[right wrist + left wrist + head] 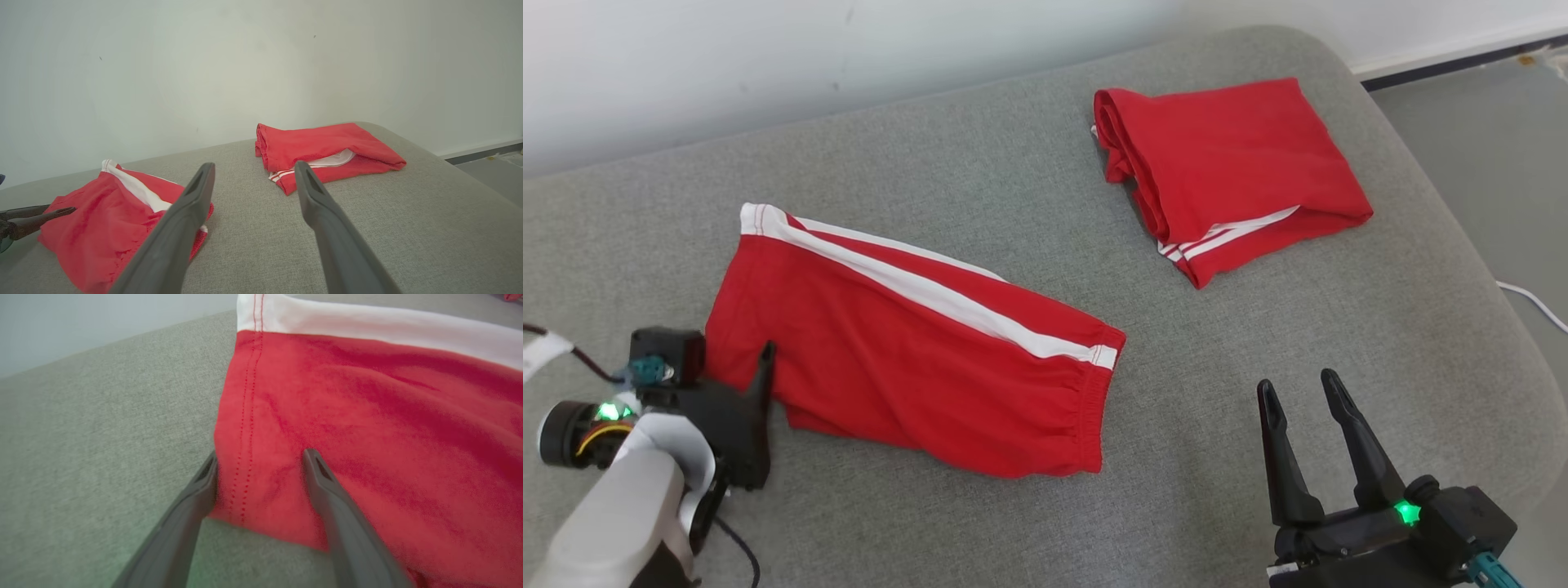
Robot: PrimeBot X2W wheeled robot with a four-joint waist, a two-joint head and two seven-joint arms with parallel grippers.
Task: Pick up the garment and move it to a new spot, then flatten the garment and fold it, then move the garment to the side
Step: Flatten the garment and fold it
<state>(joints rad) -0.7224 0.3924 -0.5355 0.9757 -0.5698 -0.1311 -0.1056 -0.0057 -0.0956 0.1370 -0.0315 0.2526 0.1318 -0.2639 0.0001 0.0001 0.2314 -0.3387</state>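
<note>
On the grey padded surface [1013, 147], a pair of red shorts [907, 359] lies flat at the left-centre of the head view. The stitched leg hem is at the left end and the gathered waistband [1094, 400] at the right end. White stripes [931, 290] run along the far edge from the hem to the waistband. The left pincer [261, 463] is positioned at the near corner of the leg hem with its jaws apart. In the left wrist view, one finger [196, 494] lies at the edge of the hem against the surface, and the other finger [327, 490] lies over the red fabric, so that the hem corner sits between them. The fabric is not clamped. The right pincer [1298, 382] is at the lower right of the head view, above the bare surface, well apart from the shorts. Its jaws are spread and it holds nothing. A second pair of folded red shorts [1233, 163] lies near the far right corner of the surface, apart from the first pair, with white stripes showing at the fold on its near edge. A pale wall [261, 61] stands behind the surface. To the right, the floor [1486, 163] is visible, with a white cable [1531, 298] lying on it beside the surface.
</note>
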